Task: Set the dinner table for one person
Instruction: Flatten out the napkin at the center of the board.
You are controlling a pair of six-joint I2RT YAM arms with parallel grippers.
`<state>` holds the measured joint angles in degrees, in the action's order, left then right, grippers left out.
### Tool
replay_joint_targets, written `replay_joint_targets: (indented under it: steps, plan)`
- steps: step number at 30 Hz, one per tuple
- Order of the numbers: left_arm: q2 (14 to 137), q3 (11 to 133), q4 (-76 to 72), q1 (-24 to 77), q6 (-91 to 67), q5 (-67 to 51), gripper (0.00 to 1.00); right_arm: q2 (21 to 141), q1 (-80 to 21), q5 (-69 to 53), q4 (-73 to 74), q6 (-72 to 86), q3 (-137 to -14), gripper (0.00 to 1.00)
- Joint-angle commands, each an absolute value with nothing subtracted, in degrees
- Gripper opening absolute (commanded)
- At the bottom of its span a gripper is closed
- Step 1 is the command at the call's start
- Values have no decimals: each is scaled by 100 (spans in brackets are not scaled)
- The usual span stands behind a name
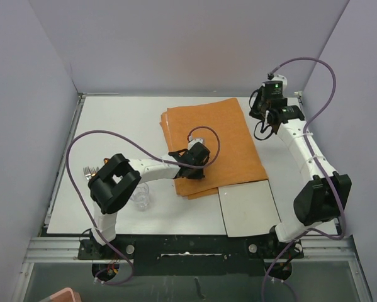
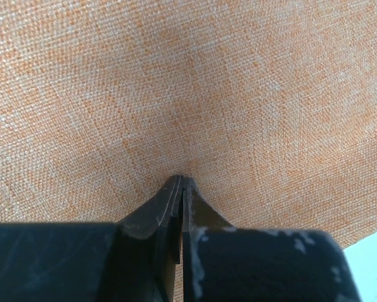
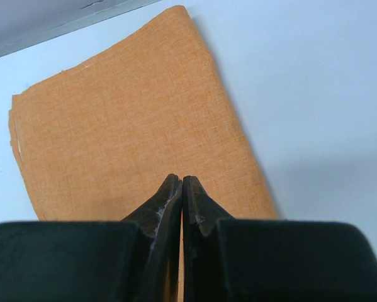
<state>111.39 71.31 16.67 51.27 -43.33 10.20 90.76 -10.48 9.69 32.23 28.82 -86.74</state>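
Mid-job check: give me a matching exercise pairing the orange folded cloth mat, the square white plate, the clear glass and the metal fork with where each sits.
Things:
1. orange folded cloth mat
2. square white plate
3. clear glass
4. metal fork

Places:
A. furthest left
B. centre
C. near edge, right of centre, against the mat's near corner
D. near left, between fork and plate

Pairs: 1-B; 2-C; 3-D; 4-A

Lab rig: blank partition walls box in the table.
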Motion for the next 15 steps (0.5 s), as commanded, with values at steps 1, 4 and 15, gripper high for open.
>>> replay_joint_targets:
  steps: [1, 4, 15]
  plan:
    - [10820, 6707, 2635, 5235, -4396, 1229, 0, 8563, -1098, 815, 3255, 3104, -8693, 0]
    - [10503, 6504, 2892, 5306, -4460, 1467, 0, 8378, -1118, 833, 3330, 3093, -8620, 0]
    - [9695, 6165, 3957, 5376, -4889, 2383, 0, 8157, -1543, 847, 3574, 3065, -8222, 0]
